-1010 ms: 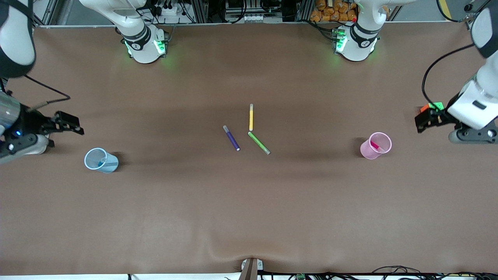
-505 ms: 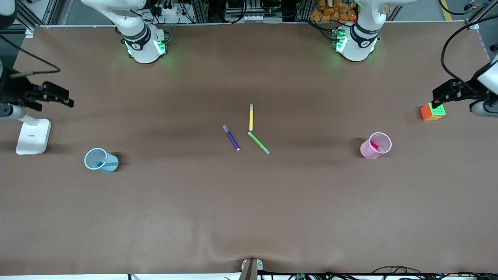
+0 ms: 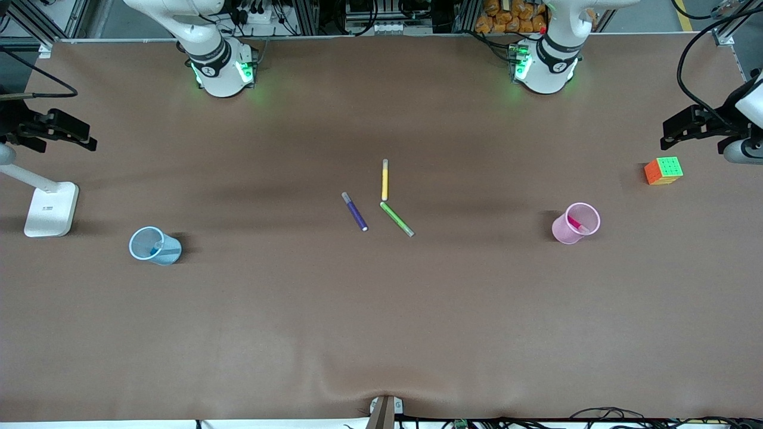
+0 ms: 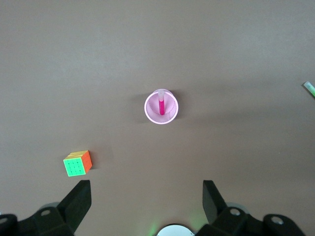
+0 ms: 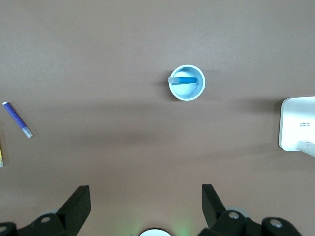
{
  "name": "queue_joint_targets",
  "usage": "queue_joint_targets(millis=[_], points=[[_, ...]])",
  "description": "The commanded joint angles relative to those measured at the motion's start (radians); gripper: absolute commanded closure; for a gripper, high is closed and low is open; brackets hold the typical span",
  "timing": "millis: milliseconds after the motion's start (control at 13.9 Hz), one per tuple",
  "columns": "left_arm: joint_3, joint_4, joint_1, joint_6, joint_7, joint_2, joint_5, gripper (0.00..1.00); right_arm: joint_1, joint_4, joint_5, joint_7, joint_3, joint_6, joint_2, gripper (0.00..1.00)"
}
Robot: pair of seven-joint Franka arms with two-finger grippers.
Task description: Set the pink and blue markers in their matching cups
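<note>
Left gripper (image 4: pixel 146 206): fingers (image 4: pixel 78 199) spread wide, holding nothing, touching nothing. It hangs high at the left arm's end of the surface (image 3: pixel 381 333), near the cube (image 3: pixel 663 170).

Right gripper (image 5: pixel 146 206): fingers (image 5: pixel 78 201) likewise spread wide and empty, raised at the right arm's end, above the white stand (image 3: pixel 50 208).

Pink marker (image 4: pixel 161 105) stands tilted inside the pink cup (image 4: pixel 150 114). Blue marker (image 5: pixel 183 79) leans inside the blue cup (image 5: pixel 197 93). Both cups stand upright, well apart, each toward its own arm's end.

Purple marker (image 3: pixel 355 212), yellow marker (image 3: pixel 385 179) and green marker (image 3: pixel 397 218) lie flat mid-surface; yellow and green nearly meet at one end, purple just beside them. Wide bare surface lies between this cluster and each cup, and nearer the front camera down to the edge.

Since half a second ago, both grippers have drawn slightly outward toward the surface ends; the left one no longer overlaps the cube. Cups and markers are unmoved.
</note>
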Motion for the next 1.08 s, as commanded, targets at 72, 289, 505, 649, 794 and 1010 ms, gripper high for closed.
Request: queue_joint_targets(millis=[72, 289, 505, 649, 794, 1010], points=[[0.007, -0.034, -0.008, -0.023, -0.017, -0.034, -0.003, 0.0, 0.026, -0.022, -0.011, 0.014, -0.014, 0.014, -0.022, 0.0], [0.01, -0.024, -0.008, -0.007, 0.005, -0.029, -0.001, 0.0, 0.022, -0.019, -0.004, 0.008, -0.011, 0.021, -0.016, 0.0], [0.01, -0.026, -0.007, -0.009, -0.01, -0.03, -0.001, 0.0, 0.029, -0.022, -0.004, 0.005, -0.007, 0.027, -0.014, 0.0], [0.01, -0.026, -0.001, -0.007, -0.017, -0.027, -0.01, 0.0, 0.036, -0.022, -0.004, 0.004, -0.008, 0.026, -0.014, 0.0], [0.01, -0.026, 0.001, -0.007, -0.046, -0.026, -0.012, 0.0, 0.037, -0.022, -0.007, 0.004, -0.008, 0.017, -0.014, 0.0], [0.006, -0.026, -0.004, -0.009, -0.147, -0.03, -0.003, 0.0, 0.042, -0.022, -0.007, 0.004, -0.008, 0.026, -0.009, 0.0]])
